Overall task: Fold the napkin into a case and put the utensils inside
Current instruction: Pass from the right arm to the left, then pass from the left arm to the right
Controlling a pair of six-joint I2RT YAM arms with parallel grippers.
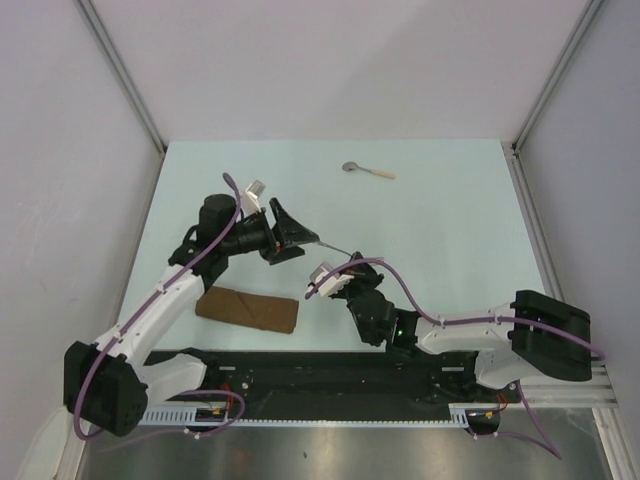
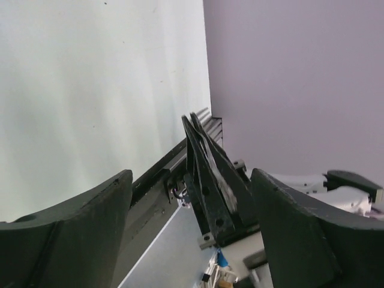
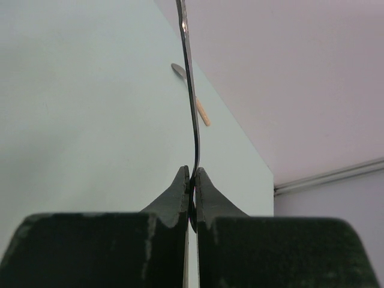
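Brown cloth case (image 1: 247, 310): flat, long, soft, lies near left on pale table (image 1: 450, 220); cannot tell what is inside. Right claw (image 3: 192, 186) pinches 1 thin shiny metal utensil (image 3: 191, 90). Left claw (image 2: 191, 177) spread wide near its tip. 1 spoon (image 1: 368, 171), tan handle, lies far.

Held utensil (image 3: 191, 90): top end cut off by frame edge, right wrist view. From above, its head too thin to tell. Left fingers (image 2: 72, 228) cropped at bottom edge.
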